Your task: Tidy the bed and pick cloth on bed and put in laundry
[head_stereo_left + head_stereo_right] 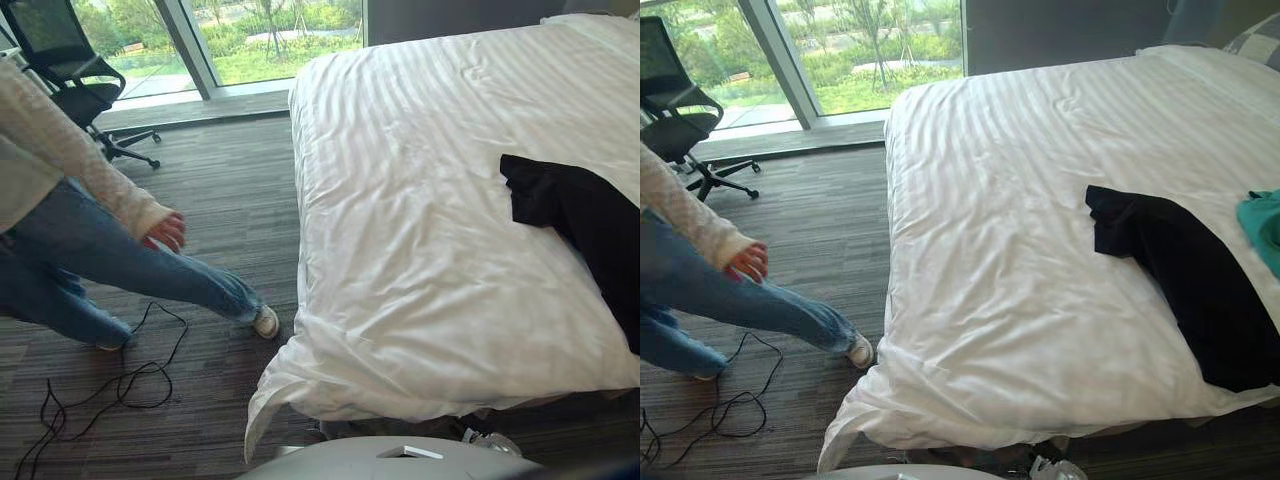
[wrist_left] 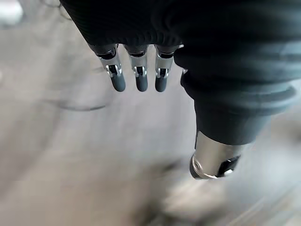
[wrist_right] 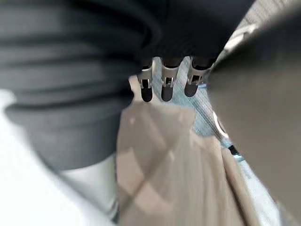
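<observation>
No cloth is picked up yet. The black cloth [image 1: 1170,270] lies on the bed [image 1: 1020,200] at 3 o'clock, with a green-blue cloth [image 1: 1265,225] near it. The left hand [image 2: 137,77] and the right hand [image 3: 167,87] have straight fingers and hold nothing. Next, I think, the right hand must grip the near edge of the white cover.

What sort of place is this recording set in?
Probably a bedroom, maybe a hotel room: a large bed under a white striped cover, a black garment on it, a tall window by an office chair.
</observation>
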Tool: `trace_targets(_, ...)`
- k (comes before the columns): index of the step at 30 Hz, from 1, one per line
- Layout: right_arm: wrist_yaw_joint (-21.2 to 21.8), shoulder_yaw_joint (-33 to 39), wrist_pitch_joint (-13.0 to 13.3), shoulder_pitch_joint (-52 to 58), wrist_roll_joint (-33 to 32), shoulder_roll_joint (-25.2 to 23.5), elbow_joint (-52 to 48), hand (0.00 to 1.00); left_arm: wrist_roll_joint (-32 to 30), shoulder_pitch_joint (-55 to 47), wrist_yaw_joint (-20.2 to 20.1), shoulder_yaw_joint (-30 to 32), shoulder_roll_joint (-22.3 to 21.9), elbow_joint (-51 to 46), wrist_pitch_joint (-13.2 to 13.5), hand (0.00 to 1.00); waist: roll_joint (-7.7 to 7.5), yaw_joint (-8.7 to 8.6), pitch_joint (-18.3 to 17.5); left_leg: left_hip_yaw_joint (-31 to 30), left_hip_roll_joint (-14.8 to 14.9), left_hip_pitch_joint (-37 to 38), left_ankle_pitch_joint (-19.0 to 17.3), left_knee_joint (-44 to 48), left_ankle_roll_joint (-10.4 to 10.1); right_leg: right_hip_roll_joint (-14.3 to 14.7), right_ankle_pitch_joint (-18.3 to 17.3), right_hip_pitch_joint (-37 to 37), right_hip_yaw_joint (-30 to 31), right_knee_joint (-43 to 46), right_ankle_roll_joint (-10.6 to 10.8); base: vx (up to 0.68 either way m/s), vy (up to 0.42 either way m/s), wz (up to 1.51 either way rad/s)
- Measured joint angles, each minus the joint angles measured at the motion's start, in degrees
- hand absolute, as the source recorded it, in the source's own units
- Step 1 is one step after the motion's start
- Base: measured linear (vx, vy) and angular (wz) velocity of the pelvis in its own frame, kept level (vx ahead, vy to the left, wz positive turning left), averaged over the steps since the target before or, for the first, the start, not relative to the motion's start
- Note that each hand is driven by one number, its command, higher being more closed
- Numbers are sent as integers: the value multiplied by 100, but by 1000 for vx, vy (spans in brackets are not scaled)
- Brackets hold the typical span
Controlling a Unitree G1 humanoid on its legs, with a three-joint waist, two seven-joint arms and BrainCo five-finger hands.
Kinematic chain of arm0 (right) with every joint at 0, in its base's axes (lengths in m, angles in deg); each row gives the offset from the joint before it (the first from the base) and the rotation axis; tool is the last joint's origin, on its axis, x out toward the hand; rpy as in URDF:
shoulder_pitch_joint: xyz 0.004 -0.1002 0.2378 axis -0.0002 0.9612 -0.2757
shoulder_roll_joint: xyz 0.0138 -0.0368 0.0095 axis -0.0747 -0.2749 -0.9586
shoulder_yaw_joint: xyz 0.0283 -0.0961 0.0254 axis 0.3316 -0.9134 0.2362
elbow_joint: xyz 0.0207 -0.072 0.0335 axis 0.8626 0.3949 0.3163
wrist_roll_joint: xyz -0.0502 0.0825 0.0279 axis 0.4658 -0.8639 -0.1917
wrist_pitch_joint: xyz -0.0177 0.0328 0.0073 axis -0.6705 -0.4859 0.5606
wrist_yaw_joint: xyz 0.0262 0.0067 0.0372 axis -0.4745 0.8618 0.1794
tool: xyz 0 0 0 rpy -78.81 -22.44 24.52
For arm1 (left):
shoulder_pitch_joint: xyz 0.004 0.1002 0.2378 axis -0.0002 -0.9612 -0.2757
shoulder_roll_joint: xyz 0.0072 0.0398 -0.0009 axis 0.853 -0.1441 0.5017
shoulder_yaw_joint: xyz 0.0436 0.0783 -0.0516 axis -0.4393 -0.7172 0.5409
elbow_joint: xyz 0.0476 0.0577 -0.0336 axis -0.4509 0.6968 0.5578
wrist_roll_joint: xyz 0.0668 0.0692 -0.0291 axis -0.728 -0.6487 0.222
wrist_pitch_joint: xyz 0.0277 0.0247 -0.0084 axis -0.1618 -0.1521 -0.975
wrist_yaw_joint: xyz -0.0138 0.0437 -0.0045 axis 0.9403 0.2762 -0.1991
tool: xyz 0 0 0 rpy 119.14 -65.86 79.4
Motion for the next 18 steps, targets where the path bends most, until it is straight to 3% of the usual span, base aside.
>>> trace_targets(2, 5, -9, -76, -2, 90, -42, 0, 0, 176, 55, 66, -391, -178, 33, 15, 0, -83, 4, -55, 28, 4, 11, -6, 0, -8, 4, 0, -3, 30, 1, 0, 1, 7, -8)
trace_targets(4, 3, -77, -100, -10, 84, -87, 7, 0, 770, 210, 405, -700, -145, 50, 229, 0, -143, 11, -96, 92, 20, 49, -18, -1, -26, 25, -2, -1, 96, 1, -3, 5, 0, -24)
trace_targets(6, -41, -147, -100, -8, -32, -88, 52, 0, 1847, 178, 921, -944, -21, 147, 428, 0, -195, -3, -139, 139, 22, 89, -57, -2, -44, 32, -5, -5, 150, -2, -7, 12, -10, -28)
trace_targets(9, -187, -170, -101, -18, -212, -87, 120, 0, 2379, 226, 1227, -1254, 168, 150, 641, 0, -199, 7, -146, 79, -11, 42, -53, -1, -33, 36, -7, -28, 120, -9, -7, 46, -3, 13)
trace_targets(13, -335, -209, -101, -129, -378, -72, 267, 0, 2409, 289, 1436, -1801, 373, 147, 781, 0, -205, 1, -152, 12, -30, -60, -35, 1, -16, 28, -7, -110, 97, -2, -7, 35, -1, 8)
trace_targets(18, -371, -290, -102, -181, -485, -32, 361, 0, 2416, 303, 1436, -1980, 453, 147, 775, 0, -202, 0, -152, 72, -19, -46, -14, 2, -28, 37, -6, -114, 126, 10, -11, 5, -5, -2)
